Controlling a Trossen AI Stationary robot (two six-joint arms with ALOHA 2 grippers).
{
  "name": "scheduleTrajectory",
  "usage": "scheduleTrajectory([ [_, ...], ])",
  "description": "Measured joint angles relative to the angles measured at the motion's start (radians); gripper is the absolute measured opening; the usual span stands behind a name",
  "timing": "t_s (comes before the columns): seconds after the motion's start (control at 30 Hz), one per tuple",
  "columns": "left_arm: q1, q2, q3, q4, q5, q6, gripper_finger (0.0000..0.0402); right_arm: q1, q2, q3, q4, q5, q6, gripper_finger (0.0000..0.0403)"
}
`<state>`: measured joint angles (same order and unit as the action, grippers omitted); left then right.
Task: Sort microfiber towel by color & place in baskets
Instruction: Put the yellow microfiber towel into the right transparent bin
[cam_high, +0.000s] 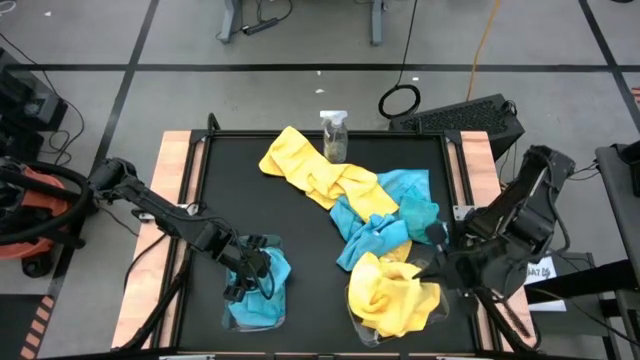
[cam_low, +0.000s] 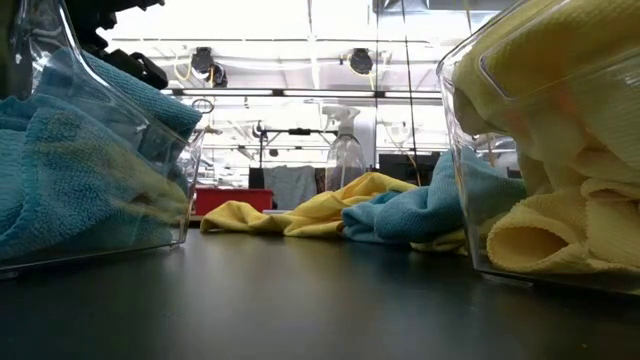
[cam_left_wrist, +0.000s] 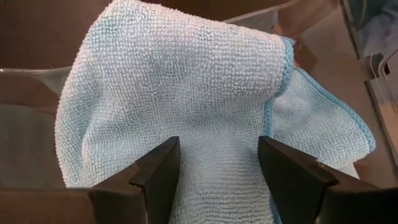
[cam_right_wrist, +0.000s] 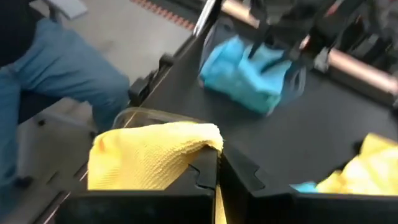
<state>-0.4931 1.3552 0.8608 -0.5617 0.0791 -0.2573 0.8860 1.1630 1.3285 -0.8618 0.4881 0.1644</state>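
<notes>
I see the left gripper (cam_high: 245, 275) spread over a blue towel (cam_left_wrist: 186, 93) in the left basket (cam_high: 262, 315), table 7 o'clock. Right gripper (cam_right_wrist: 217, 165), pressed together, pinches a yellow towel (cam_right_wrist: 149, 155) at 5 o'clock.

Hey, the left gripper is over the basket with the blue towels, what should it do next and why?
Probably lift the left gripper straight up out of the left basket. Its jaws stand open with a blue towel lying loose in the basket, so that drop looks done. More blue towels lie in the mixed pile mid-table. The right gripper, shut, sits by the yellow basket.
</notes>
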Motion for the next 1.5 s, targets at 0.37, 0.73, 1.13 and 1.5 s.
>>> scheduleTrajectory([
  [0.37, 0.001, -0.001, 0.099, -0.004, -0.010, 0.001, 0.0288, -0.003, 0.156, 0.000, -0.021, -0.104, 0.095, 0.0000],
  [0.73, 0.033, -0.001, 0.189, 0.008, -0.093, 0.055, 0.0348, -0.029, 0.344, 0.000, 0.007, -0.194, 0.157, 0.0000],
  [1.13, 0.129, -0.001, 0.195, 0.157, -0.236, 0.236, 0.0348, -0.067, 0.526, 0.000, 0.022, -0.286, 0.216, 0.0000],
  [1.5, 0.237, 0.091, 0.195, 0.262, -0.174, 0.334, 0.0348, -0.106, 0.671, 0.000, -0.001, -0.317, 0.225, 0.0000],
])
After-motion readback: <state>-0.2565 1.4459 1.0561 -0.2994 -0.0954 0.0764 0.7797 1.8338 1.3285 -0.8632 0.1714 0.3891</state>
